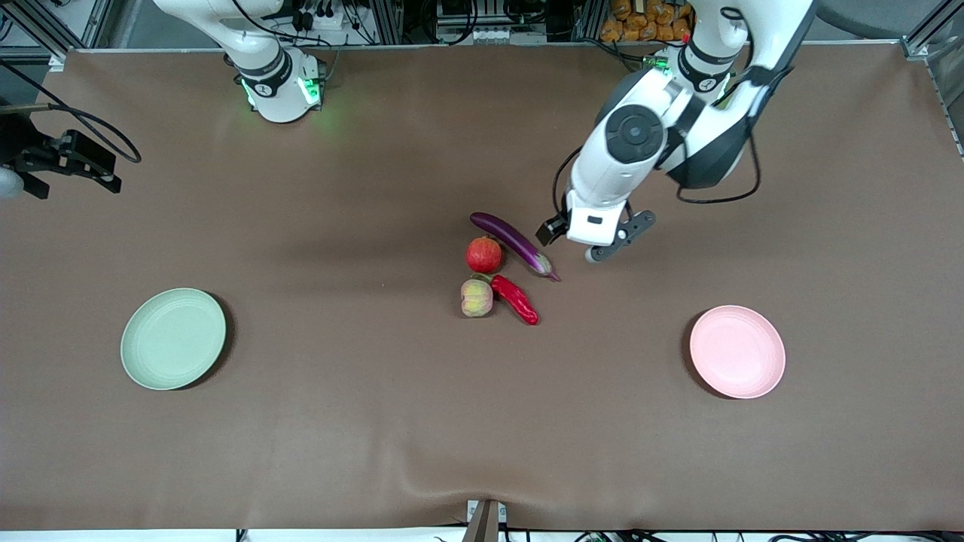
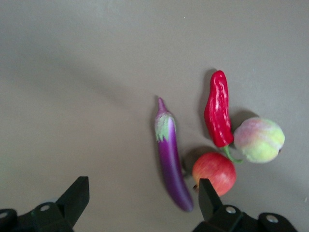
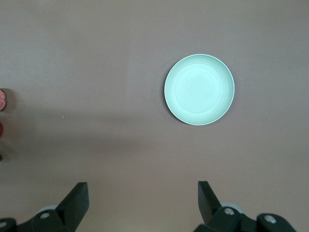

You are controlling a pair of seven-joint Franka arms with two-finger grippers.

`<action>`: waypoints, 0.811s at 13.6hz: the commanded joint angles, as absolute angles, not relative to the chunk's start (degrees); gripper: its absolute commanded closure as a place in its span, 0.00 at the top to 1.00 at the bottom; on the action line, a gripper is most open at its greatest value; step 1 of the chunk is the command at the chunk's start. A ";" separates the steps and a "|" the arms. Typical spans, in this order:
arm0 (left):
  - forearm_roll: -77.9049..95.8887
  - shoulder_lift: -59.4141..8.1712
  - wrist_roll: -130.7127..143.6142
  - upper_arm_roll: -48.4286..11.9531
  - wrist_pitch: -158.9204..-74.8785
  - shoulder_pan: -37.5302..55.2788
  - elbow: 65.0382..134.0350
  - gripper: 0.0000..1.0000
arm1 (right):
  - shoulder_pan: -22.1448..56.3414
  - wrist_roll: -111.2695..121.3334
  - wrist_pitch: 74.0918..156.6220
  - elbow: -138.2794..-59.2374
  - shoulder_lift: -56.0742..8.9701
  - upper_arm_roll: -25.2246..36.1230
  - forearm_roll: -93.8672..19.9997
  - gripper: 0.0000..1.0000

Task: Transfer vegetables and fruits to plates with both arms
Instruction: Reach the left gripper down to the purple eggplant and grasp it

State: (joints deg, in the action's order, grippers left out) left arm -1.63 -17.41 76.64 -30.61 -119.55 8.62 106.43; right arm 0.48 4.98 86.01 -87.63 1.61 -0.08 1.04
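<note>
Hovering wide open and empty, my left claw (image 1: 595, 252) sits just beside the eggplant (image 1: 512, 239), whose long axis slants toward it; my right claw (image 3: 142, 205), also open, waits over bare tabletop (image 1: 376, 421).

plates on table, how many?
2: green plate at the right arm's end, pink plate at the left arm's end. Both bare; none hidden.

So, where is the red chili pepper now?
The red chili pepper lies mid-table in the front view, beside the peach, nearer the camera than the eggplant.
</note>
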 commanded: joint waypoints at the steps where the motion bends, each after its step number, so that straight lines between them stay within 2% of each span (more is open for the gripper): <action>1: -5.96 -20.82 84.61 -30.59 -123.39 10.80 106.26 1.00 | -0.44 5.01 85.61 -87.98 2.29 -0.70 1.32 1.00; 9: -18.52 -30.93 102.54 -30.59 -131.48 13.71 106.26 1.00 | -0.53 5.10 85.61 -87.89 2.20 -0.70 1.32 1.00; 11: -20.91 -31.73 106.51 -30.59 -131.75 14.50 107.31 1.00 | -0.53 5.10 85.61 -87.89 2.20 -0.70 1.32 1.00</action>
